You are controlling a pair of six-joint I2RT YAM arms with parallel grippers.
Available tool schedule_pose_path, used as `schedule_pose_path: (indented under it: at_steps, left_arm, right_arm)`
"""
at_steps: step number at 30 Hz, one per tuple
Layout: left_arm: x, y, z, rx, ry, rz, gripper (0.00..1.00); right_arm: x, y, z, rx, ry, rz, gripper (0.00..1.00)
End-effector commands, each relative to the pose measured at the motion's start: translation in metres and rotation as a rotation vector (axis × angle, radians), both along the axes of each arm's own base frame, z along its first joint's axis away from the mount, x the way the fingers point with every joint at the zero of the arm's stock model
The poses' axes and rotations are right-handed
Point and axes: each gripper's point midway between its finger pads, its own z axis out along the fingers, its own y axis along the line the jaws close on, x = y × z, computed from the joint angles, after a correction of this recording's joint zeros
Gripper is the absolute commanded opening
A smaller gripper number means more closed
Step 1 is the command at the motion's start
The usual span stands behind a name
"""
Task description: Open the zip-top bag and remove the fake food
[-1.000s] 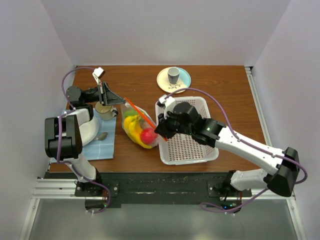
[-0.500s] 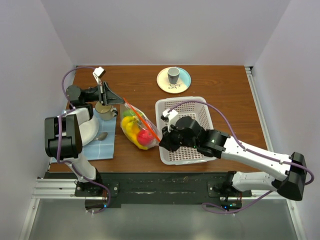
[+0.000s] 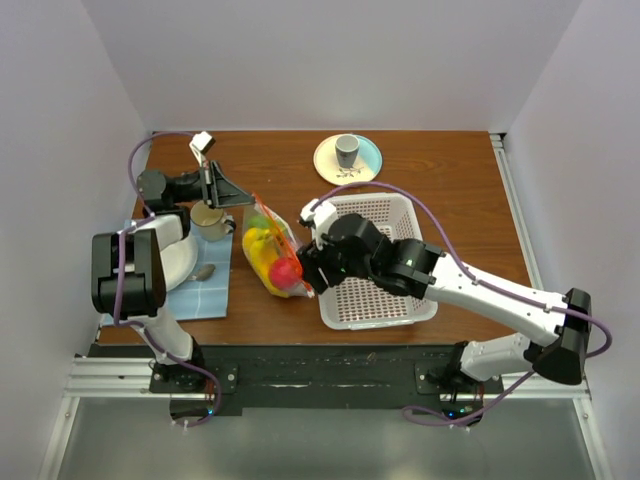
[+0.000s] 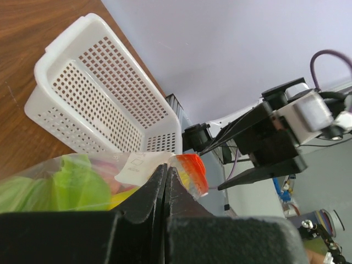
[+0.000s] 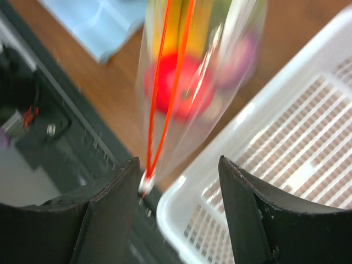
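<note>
Clamped tight in the left gripper (image 4: 165,171): one top corner of the clear, crinkly zip-top bag (image 3: 266,248) with its orange-red zip strip (image 4: 190,168), down between the pale blue cloth (image 3: 205,292) and the white perforated plastic basket (image 3: 385,300), glossy toy fake food (image 3: 283,267) inside; right gripper (image 5: 179,165) spread wide around the strip's near end, gripping nothing. Risks closing on both lips at once and parting nothing, or tugging the corner out of the left pinch. Zip parted or not: impossible to tell, blurred in the right wrist view.
</note>
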Motion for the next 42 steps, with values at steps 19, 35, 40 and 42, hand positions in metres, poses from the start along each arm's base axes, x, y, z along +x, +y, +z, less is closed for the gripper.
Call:
schedule_pose_path:
  at_steps: [19, 35, 40, 42]
  left_arm:
    - [-0.049, -0.009, 0.002, 0.199, -0.603, -0.170, 0.00]
    - [-0.059, -0.010, 0.015, 0.209, -0.635, -0.169, 0.04]
    - [-0.047, 0.005, 0.024, 0.220, -0.576, -0.113, 1.00]
    - [-0.045, 0.020, 0.033, 0.241, -0.579, -0.057, 1.00]
  right_arm:
    - [0.047, 0.037, 0.033, 0.087, -0.147, -0.020, 0.54]
    - [0.055, 0.046, -0.010, -0.006, -0.100, -0.032, 0.23]
    - [0.062, 0.043, 0.003, 0.001, -0.134, -0.063, 0.02]
    - [0.066, 0.041, 0.011, 0.004, -0.152, -0.085, 0.00]
